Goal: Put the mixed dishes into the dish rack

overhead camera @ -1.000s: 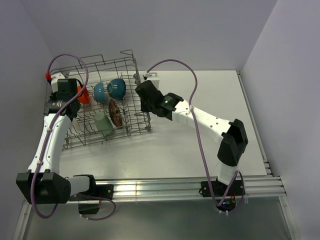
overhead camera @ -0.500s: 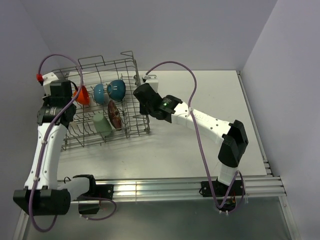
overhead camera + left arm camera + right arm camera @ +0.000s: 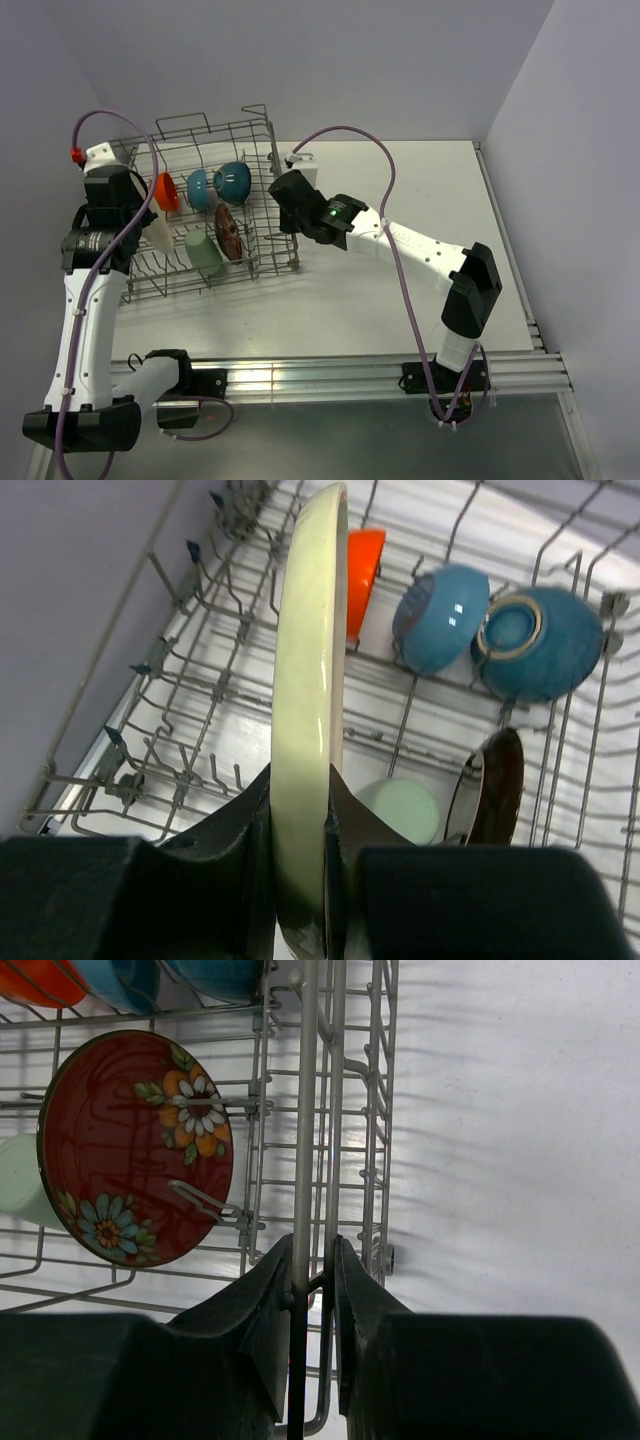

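Note:
The dish rack [image 3: 272,160] is a grey wire basket at the table's back left. My left gripper [image 3: 300,830] is shut on the large cream plate [image 3: 305,680], held on edge above the rack's left rows of tines; from above the plate [image 3: 155,232] shows beside the orange bowl [image 3: 166,190]. In the rack stand the small blue bowl [image 3: 200,186], the teal bowl [image 3: 233,179], the red floral plate [image 3: 135,1150] and the pale green cup [image 3: 405,810]. My right gripper [image 3: 312,1270] is shut on the rack's right rim wires [image 3: 305,1110].
Bare white table [image 3: 420,230] lies to the right of the rack. A grey wall runs close along the rack's left side [image 3: 80,630] and behind it. Upright tines [image 3: 190,680] stand beneath the plate.
My left arm has risen a little with the plate, which now shows beside the orange bowl. The right gripper keeps its hold on the rack rim.

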Tool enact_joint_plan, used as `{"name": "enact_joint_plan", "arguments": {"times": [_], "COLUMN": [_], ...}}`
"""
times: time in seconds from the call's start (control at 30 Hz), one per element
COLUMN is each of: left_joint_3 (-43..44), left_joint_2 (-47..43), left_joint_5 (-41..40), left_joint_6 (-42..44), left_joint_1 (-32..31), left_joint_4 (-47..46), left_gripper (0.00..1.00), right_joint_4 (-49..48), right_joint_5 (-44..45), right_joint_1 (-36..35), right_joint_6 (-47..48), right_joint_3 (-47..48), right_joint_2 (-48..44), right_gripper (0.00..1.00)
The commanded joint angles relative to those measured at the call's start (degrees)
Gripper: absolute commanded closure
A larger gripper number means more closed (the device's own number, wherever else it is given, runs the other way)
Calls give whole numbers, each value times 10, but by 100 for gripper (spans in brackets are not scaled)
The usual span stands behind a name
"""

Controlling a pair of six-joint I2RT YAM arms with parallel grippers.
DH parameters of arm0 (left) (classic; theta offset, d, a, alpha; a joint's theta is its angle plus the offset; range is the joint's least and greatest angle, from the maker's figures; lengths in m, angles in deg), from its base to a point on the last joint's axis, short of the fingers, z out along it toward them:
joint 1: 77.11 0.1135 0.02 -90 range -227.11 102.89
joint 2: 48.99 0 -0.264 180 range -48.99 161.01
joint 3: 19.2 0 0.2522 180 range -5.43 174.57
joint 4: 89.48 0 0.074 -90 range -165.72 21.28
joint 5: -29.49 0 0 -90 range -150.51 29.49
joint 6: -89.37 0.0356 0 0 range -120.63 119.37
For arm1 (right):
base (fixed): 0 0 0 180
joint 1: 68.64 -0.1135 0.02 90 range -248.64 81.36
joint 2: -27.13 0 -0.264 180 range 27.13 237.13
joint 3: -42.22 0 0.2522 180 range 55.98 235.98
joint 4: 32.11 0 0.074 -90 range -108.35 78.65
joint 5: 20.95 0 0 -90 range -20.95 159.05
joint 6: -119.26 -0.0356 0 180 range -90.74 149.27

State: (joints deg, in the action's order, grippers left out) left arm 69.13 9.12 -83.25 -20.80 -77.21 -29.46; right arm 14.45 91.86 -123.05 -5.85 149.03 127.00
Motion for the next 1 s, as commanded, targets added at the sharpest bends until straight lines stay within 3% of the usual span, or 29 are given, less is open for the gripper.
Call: {"name": "enact_joint_plan", "arguments": {"times": [0.0, 0.27, 0.97], "left_joint_3": [-6, -57, -135], "left_joint_2": [-28, -84, -42], "left_joint_5": [23, 48, 110], "left_joint_6": [35, 90, 181], "left_joint_1": [-1, -1, -1], "left_joint_4": [-67, -108, -143], "left_gripper": [100, 100, 100], "right_joint_4": [-41, -43, -48], "right_joint_5": [-45, -57, -64], "right_joint_1": [-17, -16, -14], "right_joint_6": [-40, -40, -39], "right_joint_3": [-13, -18, -26], "right_joint_2": [-45, -42, -50], "right_gripper": [100, 100, 100]}}
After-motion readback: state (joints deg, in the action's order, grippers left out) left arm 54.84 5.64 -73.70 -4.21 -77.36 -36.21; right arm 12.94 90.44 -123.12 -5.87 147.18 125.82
